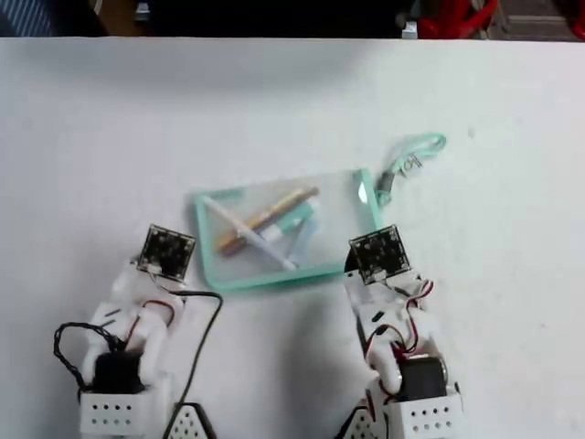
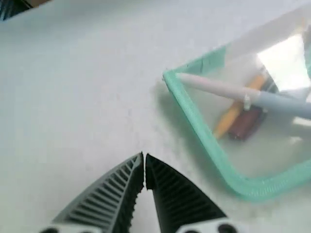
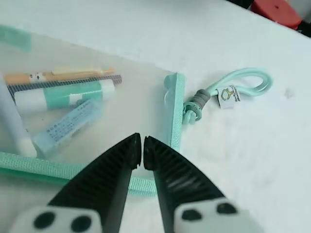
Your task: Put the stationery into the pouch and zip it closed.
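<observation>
Two arms flank a clear plastic pouch [image 1: 274, 277] edged in mint-green, which lies flat on a white table [image 1: 110, 119] with the stationery [image 1: 265, 227] inside it. Through the clear face show an orange-yellow pencil [image 1: 274, 212], a white pen [image 1: 247, 233] lying across it, a mint-and-white tube [image 3: 63, 94] and a pale blue tube [image 3: 68, 126]. A mint-green loop strap [image 1: 416, 151] with a grey knot trails from the pouch's far right corner onto the table. The black left gripper [image 2: 144, 158] is over bare table just beside the pouch's near left corner, its jaws pressed together with nothing between them. The black right gripper [image 3: 142, 140] is at the pouch's near right corner, its tips over the clear face just inside the green edging, jaws likewise closed and empty. Whether the zip is closed cannot be told.
</observation>
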`<control>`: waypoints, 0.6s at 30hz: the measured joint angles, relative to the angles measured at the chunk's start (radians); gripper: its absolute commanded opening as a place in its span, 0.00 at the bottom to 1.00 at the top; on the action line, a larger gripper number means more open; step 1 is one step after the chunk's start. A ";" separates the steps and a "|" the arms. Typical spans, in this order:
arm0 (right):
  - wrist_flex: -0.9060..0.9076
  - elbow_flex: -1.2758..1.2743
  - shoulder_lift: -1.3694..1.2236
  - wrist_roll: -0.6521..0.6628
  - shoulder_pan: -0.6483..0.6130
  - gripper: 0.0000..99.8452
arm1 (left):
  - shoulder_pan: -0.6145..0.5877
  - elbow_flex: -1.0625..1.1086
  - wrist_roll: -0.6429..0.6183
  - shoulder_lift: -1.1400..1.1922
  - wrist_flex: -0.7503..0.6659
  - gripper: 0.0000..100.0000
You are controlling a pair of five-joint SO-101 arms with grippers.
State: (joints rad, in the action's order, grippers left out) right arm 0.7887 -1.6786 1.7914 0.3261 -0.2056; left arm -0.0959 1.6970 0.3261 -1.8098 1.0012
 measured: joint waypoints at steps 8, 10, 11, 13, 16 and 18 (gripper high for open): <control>0.210 -0.003 0.000 0.000 0.000 0.02 | 0.000 0.000 0.000 -0.005 0.203 0.03; 0.293 -0.003 0.000 0.000 0.000 0.02 | 0.000 0.000 0.000 -0.008 0.221 0.03; 0.333 -0.003 0.000 0.000 0.000 0.02 | 0.000 0.000 0.000 -0.008 0.230 0.03; 0.416 -0.003 0.000 0.000 0.000 0.02 | 0.000 0.000 0.000 -0.008 0.253 0.02; 0.463 -0.003 0.000 0.000 0.000 0.02 | 0.000 0.000 0.000 -0.008 0.276 0.02; 0.471 -0.003 0.000 0.000 0.000 0.02 | 0.000 0.000 0.000 -0.008 0.276 0.03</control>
State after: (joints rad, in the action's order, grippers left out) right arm 1.2597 -1.6817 1.7914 0.3261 -0.2056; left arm -0.0959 1.6970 0.3261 -1.8174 1.2774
